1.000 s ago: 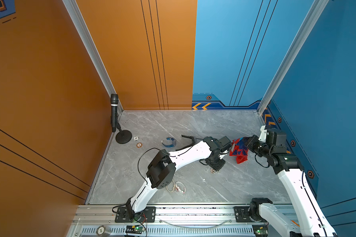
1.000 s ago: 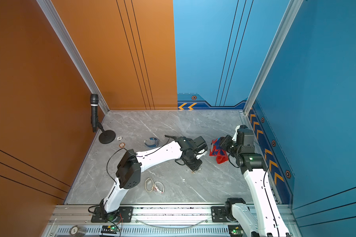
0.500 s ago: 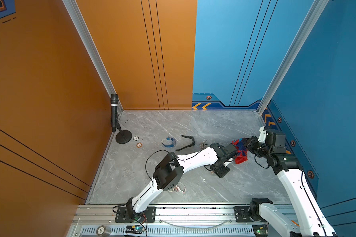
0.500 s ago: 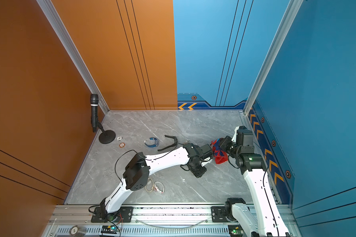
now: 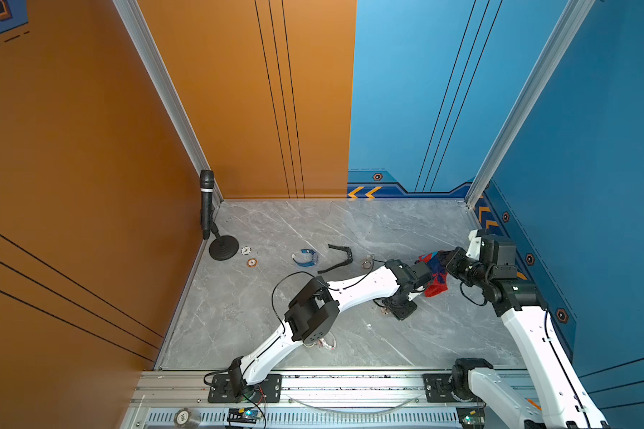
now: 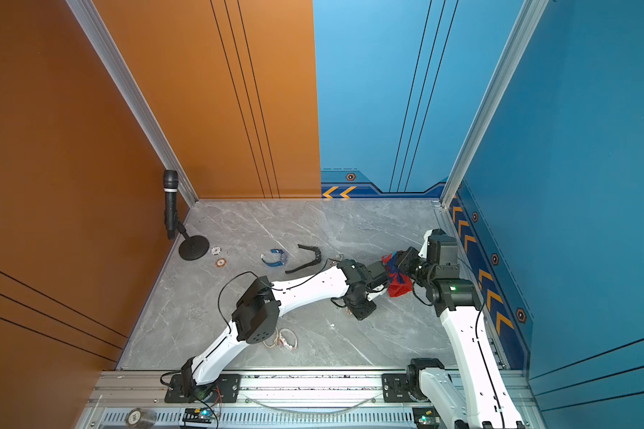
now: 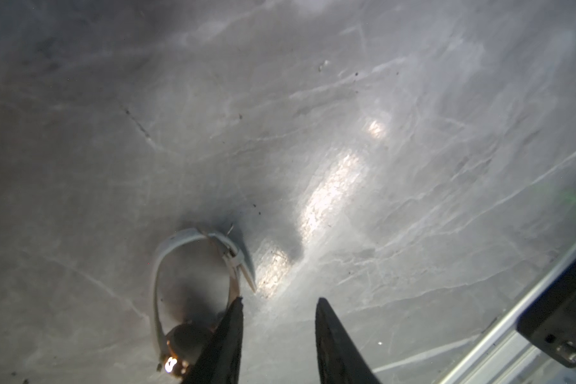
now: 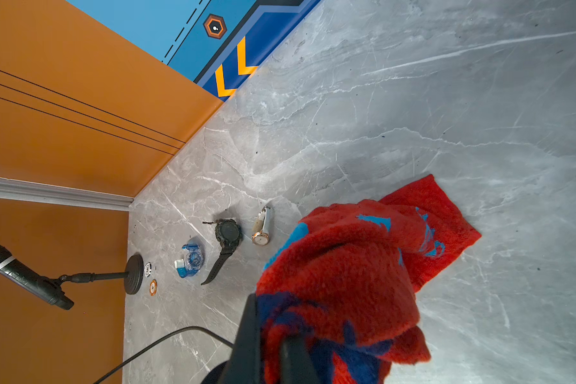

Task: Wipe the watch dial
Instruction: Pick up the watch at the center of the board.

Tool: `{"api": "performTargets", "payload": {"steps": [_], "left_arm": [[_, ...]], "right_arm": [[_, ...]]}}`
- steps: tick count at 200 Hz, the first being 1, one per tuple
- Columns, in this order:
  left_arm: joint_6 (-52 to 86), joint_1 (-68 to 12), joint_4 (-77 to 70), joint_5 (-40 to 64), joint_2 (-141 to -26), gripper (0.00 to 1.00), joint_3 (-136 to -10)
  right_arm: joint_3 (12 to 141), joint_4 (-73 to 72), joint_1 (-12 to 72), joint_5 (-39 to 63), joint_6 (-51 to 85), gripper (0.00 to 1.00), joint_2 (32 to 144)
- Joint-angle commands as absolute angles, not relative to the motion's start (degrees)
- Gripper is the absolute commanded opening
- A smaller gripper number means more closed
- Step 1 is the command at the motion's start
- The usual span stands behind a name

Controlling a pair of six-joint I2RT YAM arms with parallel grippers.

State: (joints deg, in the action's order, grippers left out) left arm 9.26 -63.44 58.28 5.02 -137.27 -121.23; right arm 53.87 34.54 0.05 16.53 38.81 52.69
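Orange and blue booth with a grey marble table (image 5: 313, 223), two white arms and a red cloth (image 8: 363, 266).

The table is pale grey with thin white veins. The orange wall (image 5: 238, 111) on the left and the blue wall (image 5: 406, 93) on the right both carry thin black lines. A dark blue band (image 5: 387, 189) along the far edge shows orange-yellow chevrons. The left arm (image 5: 365, 284) and right arm (image 5: 532, 330) are white with black joints. The cloth is red with dark blue and light blue patches. At far left, the microphone (image 5: 206, 200) is black with a silver ring. Beside it lie a white chip (image 5: 245, 250) and an orange chip (image 5: 251, 263). The blue watch (image 8: 190, 259) is translucent, the black watch (image 8: 226, 234) is matte, and the white watch (image 8: 261, 229) has a rose-gold case. The pale watch (image 7: 177, 237) has a copper-toned case.
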Motion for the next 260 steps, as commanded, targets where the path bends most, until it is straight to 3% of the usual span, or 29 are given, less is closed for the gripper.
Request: {"api": "performTargets", "payload": {"steps": [1, 120, 183, 229, 260], "left_arm": [[7.7, -63.1, 60.9, 2.7, -138.7, 0.38, -122.3], [4.8, -61.4, 62.9, -0.4, -140.9, 0.35, -122.2], [7.8, -59.7, 62.9, 3.4, -139.7, 0.09, -122.7], [16.7, -56.3, 62.2, 9.3, -133.3, 0.05, -121.9], [28.1, -51.6, 53.1, 16.3, -124.6, 0.05, -110.5]], "right_arm": [[53.4, 34.2, 0.1, 17.5, 38.1, 0.0, 52.1], [53.3, 33.5, 0.1, 18.4, 38.4, 0.0, 52.6], [53.4, 33.2, 0.1, 18.7, 38.5, 0.0, 52.4], [54.1, 32.5, 0.1, 19.9, 39.2, 0.0, 53.0], [54.5, 32.4, 1.1, 20.4, 39.0, 0.0, 54.3]]}}
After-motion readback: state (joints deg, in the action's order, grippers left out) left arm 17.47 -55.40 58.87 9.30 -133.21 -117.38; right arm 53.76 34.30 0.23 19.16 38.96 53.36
